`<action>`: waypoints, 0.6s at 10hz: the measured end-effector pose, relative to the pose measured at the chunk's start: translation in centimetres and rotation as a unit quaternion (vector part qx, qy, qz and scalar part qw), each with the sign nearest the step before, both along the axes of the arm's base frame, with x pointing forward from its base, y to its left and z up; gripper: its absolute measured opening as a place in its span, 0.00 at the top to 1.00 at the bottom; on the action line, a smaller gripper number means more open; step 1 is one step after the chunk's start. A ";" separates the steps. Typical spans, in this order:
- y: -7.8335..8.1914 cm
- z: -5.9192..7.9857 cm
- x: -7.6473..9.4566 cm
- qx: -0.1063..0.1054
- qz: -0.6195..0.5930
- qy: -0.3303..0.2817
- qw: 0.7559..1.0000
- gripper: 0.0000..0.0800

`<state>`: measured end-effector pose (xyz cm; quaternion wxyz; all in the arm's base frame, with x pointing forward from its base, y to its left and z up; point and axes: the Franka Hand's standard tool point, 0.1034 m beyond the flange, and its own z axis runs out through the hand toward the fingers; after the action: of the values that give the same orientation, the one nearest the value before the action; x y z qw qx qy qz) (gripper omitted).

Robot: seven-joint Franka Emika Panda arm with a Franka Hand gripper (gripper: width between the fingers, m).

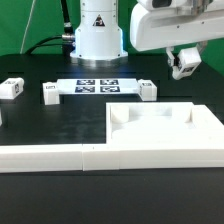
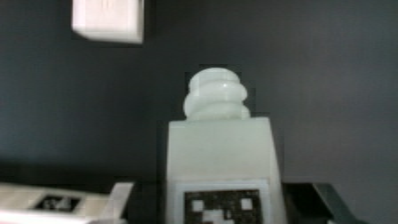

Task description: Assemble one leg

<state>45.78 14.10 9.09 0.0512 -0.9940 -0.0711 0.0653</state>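
Gripper [image 1: 184,58] sits at 2 o'clock in the exterior view, up off the black table [image 1: 60,125]. It is closed narrow on the leg [image 1: 187,68], clamped from both sides. The leg hangs tilted below the fingers with its tagged face toward the camera, clear of the table as far as I can tell.

In the wrist view the same leg [image 2: 221,150] fills the middle. It is a pale oblong body with a rounded, ribbed knob at the far end and the black-and-white tag on the near end, between the dark finger pads [image 2: 329,197]. A blurred white part [image 2: 111,20] lies on the table beyond the knob; can't tell which one.

The rest, from the exterior view:
- Large white tray-like piece [image 1: 165,140] is at 4 o'clock, flat on the table, roughly under and in front of the held leg and apart from it.
- Marker board [image 1: 97,86] is at 12 o'clock, just in front of the robot base [image 1: 98,35].
- Three loose white blocks: one at 9 o'clock [image 1: 12,88], one just beside the marker board's 9 o'clock end [image 1: 50,93], one beside its 3 o'clock end [image 1: 148,91].
- Long white wall [image 1: 45,157] runs across at 7 o'clock, meeting the tray-like piece.
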 end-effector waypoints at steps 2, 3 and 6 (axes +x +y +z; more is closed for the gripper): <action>-0.4 -0.1 0.6 0.008 -0.009 -0.103 0.995 0.64; -1.1 0.5 1.7 0.011 0.003 -0.140 0.990 0.64; -2.3 1.1 6.6 0.021 -0.006 -0.273 0.962 0.64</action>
<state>52.38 11.80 10.21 0.0511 -0.9731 -0.0778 -0.2106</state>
